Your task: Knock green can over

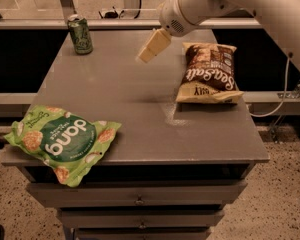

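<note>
The slim green metal can (80,35) stands upright at the grey worktop's (140,119) far-left corner. The pincer (147,53) hovers near the far edge; I cannot tell its grip.

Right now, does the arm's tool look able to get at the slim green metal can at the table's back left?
Probably yes. The tool hovers above mid-table, right of the upright slim green metal can, with only bare grey tabletop between.

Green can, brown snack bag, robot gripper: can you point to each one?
green can (80,36), camera view, middle of its side.
brown snack bag (208,74), camera view, middle of its front.
gripper (145,54), camera view, pale tip, hanging over the table (140,114) between can and bag.
</note>
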Robot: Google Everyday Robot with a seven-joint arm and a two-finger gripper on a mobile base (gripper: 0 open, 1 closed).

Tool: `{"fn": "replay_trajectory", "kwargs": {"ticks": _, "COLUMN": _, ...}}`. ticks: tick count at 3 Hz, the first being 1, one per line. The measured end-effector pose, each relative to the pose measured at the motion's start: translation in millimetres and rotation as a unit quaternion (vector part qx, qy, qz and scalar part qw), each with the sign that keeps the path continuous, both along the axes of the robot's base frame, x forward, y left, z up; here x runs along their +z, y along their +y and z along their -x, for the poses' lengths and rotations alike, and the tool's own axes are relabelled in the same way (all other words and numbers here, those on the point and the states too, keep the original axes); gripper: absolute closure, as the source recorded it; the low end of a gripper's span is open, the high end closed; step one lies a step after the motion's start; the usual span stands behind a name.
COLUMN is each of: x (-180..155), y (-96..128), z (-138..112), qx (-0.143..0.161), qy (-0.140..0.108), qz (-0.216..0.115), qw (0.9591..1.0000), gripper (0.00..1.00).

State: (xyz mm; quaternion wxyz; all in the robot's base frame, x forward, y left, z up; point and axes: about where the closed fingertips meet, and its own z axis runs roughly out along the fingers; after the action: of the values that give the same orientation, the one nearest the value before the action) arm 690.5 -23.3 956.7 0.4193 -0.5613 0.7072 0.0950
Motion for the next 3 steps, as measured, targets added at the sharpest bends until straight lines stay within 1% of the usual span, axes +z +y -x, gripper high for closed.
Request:
{"fn": "replay_trajectory", "kwargs": {"ticks": 1, "x": -16.2, "y": 26.5, "z": -48.9, "qx": -0.044, "qy": -0.003, "qz": -0.072, "qw": 0.9964, "gripper": 0.0}}
{"fn": "replay_trajectory", "kwargs": {"ticks": 2, "x": -30.8, "y": 64.9, "z": -102.9, "qx": -0.07, "qy": -0.006, "qz": -0.143, "qw": 0.9872, "gripper": 0.0}}
{"fn": "replay_trajectory", "kwargs": {"ticks": 3, "x": -34.5, "y": 108.4, "z": -142.8, "qx": -0.071, "qy": -0.005, "qz": -0.199, "qw": 0.9774, "gripper": 0.0}}
